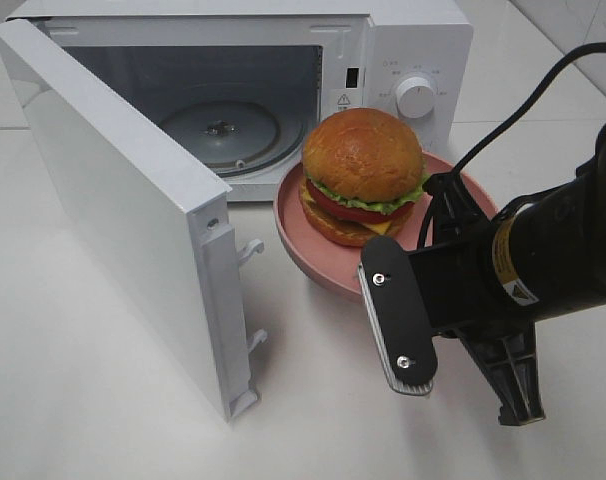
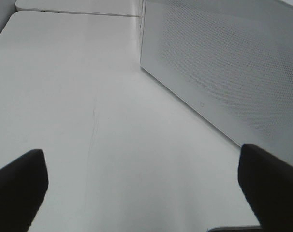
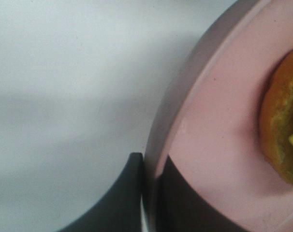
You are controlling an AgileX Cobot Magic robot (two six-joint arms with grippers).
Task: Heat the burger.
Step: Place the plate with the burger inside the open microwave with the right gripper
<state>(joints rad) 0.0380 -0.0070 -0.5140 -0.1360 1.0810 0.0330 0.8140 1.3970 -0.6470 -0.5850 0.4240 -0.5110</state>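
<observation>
The burger [image 1: 363, 175], with a golden bun, lettuce, tomato and cheese, sits on a pink plate [image 1: 308, 250] just in front of the open microwave [image 1: 403, 40]. My right gripper [image 1: 435, 200] reaches in from the right and is shut on the plate's near rim. The right wrist view shows that rim [image 3: 219, 135] pinched between the dark fingers [image 3: 129, 193], with the burger's [image 3: 282, 130] edge close by. Whether the plate rests on the table I cannot tell. My left gripper [image 2: 146, 193] is open over bare table beside the microwave door [image 2: 224, 63]; the exterior view does not show it.
The microwave door [image 1: 123, 200] swings out wide toward the front left, its latch edge near the plate. Inside lies the glass turntable [image 1: 223, 130]. A black cable [image 1: 513, 110] runs from the right arm up toward the top right.
</observation>
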